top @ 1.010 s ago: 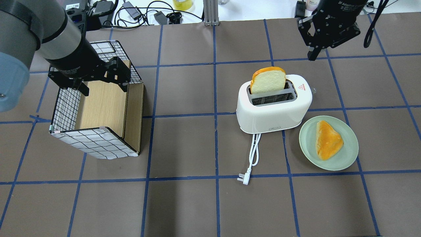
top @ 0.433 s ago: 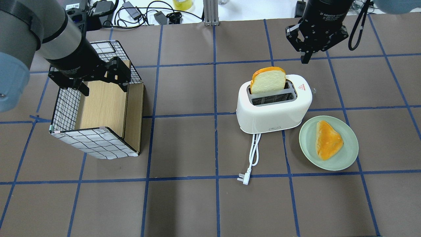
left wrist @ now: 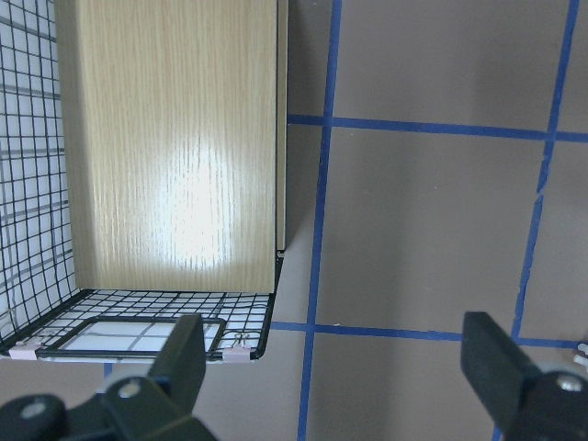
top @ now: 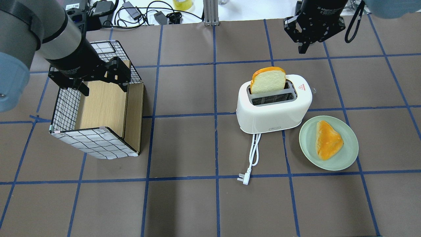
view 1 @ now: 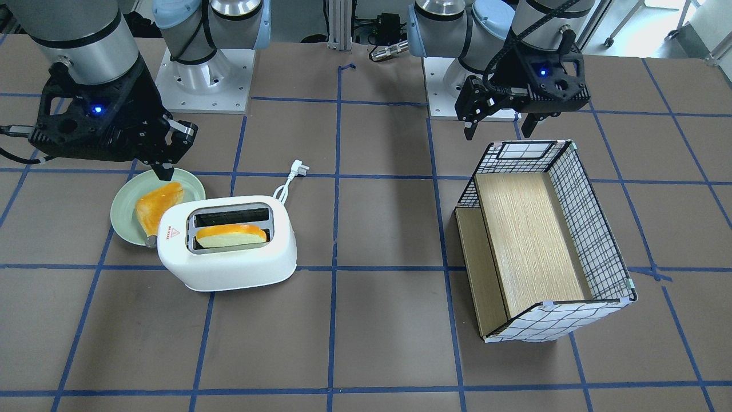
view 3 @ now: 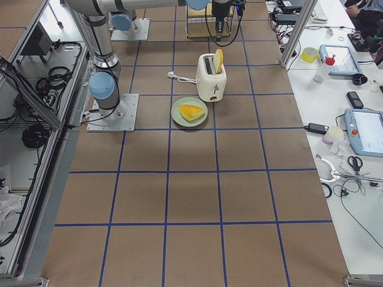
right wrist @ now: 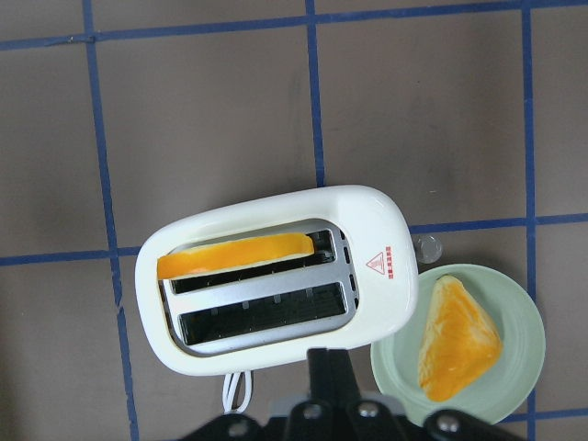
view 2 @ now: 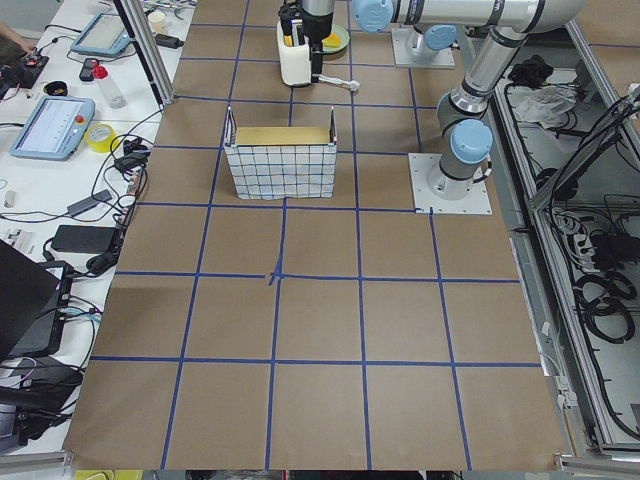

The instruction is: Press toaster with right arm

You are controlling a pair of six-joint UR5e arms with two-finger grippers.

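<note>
The white two-slot toaster [top: 273, 110] stands right of the table's middle, but left of it in the front view [view 1: 229, 257], and is also seen in the right wrist view [right wrist: 276, 276]. A bread slice [top: 268, 80] stands in its far slot. Its small silver knob [top: 314, 89] sticks out on the right end. The white cord and plug [top: 251, 158] trail toward the robot. My right gripper [top: 302, 49] is shut and empty. It hangs high over the table, apart from the toaster, and looks down on it [right wrist: 328, 363]. My left gripper [top: 103, 87] is open over the basket.
A pale-green plate [top: 306, 144] with a toast piece [top: 327, 140] lies right of the toaster, close to it. A wire-grid basket [top: 95, 143] with a wooden floor stands at the left. Cables and tools lie beyond the table's far edge.
My right gripper has moved left and toward the table's far edge, staying shut. The left arm, toaster and plate have not moved.
</note>
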